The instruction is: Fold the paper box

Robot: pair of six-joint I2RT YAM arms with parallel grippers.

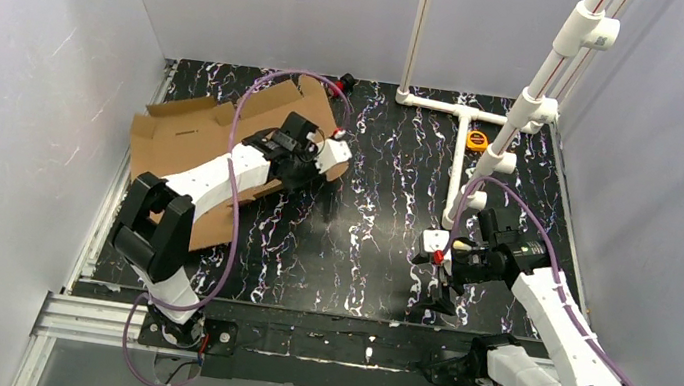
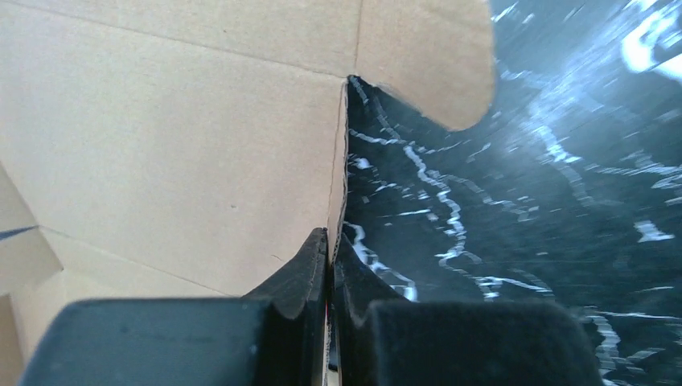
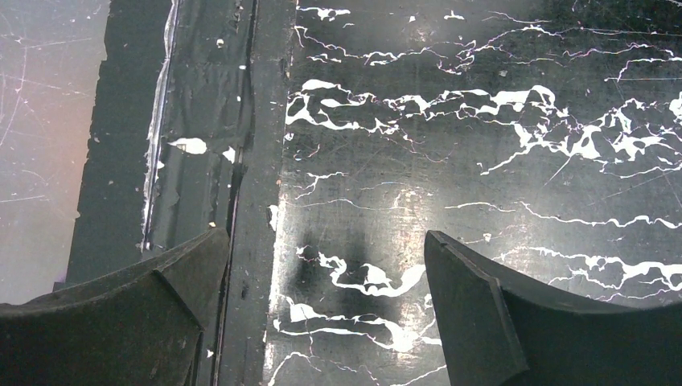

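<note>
Left end effector (image 2: 330, 245) pinches paper box (image 2: 177, 145) edge.

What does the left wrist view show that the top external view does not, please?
Only the left wrist view: the left gripper pinched shut on a panel edge of the paper box. Only the top external view: most of the box's sheet at the left rear, the open right gripper above the table, and a white pipe frame. Both: brown cardboard on that black marbled table.
</note>
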